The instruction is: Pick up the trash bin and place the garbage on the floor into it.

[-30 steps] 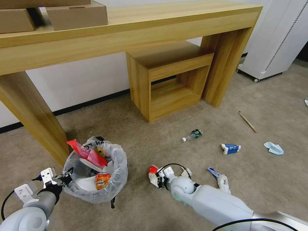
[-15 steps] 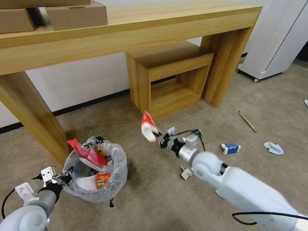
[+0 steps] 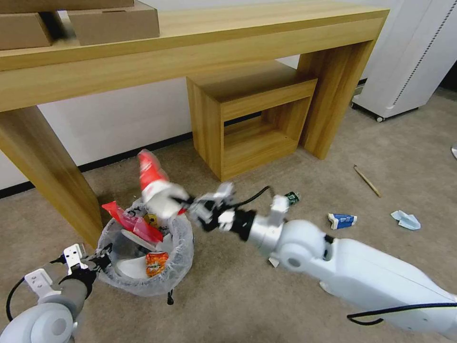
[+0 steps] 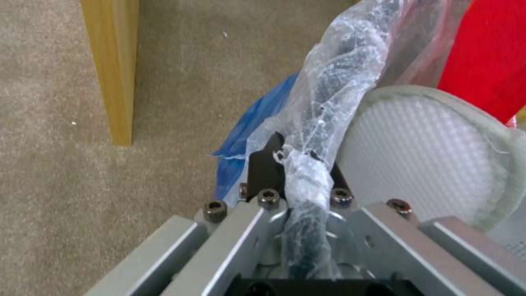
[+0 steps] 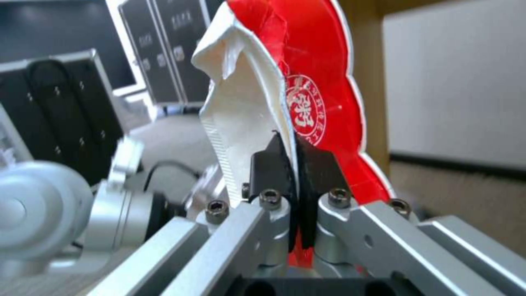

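Observation:
The trash bin [image 3: 178,252], black with a crinkly white liner, is held at its near-left rim by my left gripper [image 3: 97,262], shut on the bagged rim [image 4: 307,172]. A red plastic bag [image 3: 131,221], a white slipper [image 4: 422,152] and an orange wrapper [image 3: 153,264] lie inside. My right gripper [image 3: 188,206] is shut on a red-and-white wrapper [image 3: 154,188], [image 5: 296,107], holding it just above the bin's far rim. On the floor [image 3: 228,305] lie a green-labelled bottle [image 3: 291,197], a blue-white carton [image 3: 342,220], a blue mask [image 3: 406,220] and a wooden stick [image 3: 367,180].
A long wooden table [image 3: 200,52] stands behind the bin, its leg [image 3: 47,171] close to the bin's left. A wooden cube stool [image 3: 252,119] sits beneath it. Cardboard boxes [image 3: 114,21] lie on top. A white cabinet [image 3: 409,57] stands at the right.
My right arm lifted the red-and-white wrapper off the carpet and swung it left, from mid-floor to above the bin. The bin shifted slightly; my left gripper kept its hold.

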{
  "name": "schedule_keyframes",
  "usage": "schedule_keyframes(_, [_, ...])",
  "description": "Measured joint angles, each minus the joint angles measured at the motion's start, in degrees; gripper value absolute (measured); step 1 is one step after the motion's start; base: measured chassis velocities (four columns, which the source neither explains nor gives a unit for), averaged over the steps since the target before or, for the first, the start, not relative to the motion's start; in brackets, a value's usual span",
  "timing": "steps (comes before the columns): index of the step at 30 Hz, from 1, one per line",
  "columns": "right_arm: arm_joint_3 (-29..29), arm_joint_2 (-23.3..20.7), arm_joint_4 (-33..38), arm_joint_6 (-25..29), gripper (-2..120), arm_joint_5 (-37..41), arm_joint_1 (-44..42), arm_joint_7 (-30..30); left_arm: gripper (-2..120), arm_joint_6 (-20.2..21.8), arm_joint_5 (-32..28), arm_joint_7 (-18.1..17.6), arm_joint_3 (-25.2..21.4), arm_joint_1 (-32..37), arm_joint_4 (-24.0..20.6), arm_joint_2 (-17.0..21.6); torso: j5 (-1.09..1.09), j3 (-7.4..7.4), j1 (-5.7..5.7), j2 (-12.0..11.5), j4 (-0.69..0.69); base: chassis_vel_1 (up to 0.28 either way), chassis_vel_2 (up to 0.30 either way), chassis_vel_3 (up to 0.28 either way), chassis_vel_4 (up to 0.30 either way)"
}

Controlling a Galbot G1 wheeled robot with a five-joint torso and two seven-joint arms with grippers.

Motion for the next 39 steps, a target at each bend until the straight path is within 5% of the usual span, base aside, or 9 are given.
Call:
schedule_keyframes(12, [-10.35, 7.66, -7.07, -2.60, 0, 2.20, 4.04, 6.35, 1, -0.24, -0.41, 0.24, -1.41, 1.23, -1.34, -0.57, 0.00, 0.00, 0.00, 0.00, 0.00, 0.000, 0.000, 0.000, 0.000])
schedule_keyframes(29, [-11.38, 9.44, -11.17, -5.83, 2, 0.50, 1.36, 11.07, 1, -0.77, -0.32, 0.64, -0.93, 1.33, -0.72, -0.80, 0.00, 0.00, 0.00, 0.00, -0.01, 0.000, 0.000, 0.000, 0.000])
schedule_keyframes(39, [-10.45, 9.04, -10.62, -5.74, 41, -0.05, 0.56, 11.37, 1, -0.80, -0.11, 0.79, -0.58, 1.40, -0.65, -0.95, 0.00, 0.00, 0.00, 0.00, 0.00, 0.000, 0.000, 0.000, 0.000])
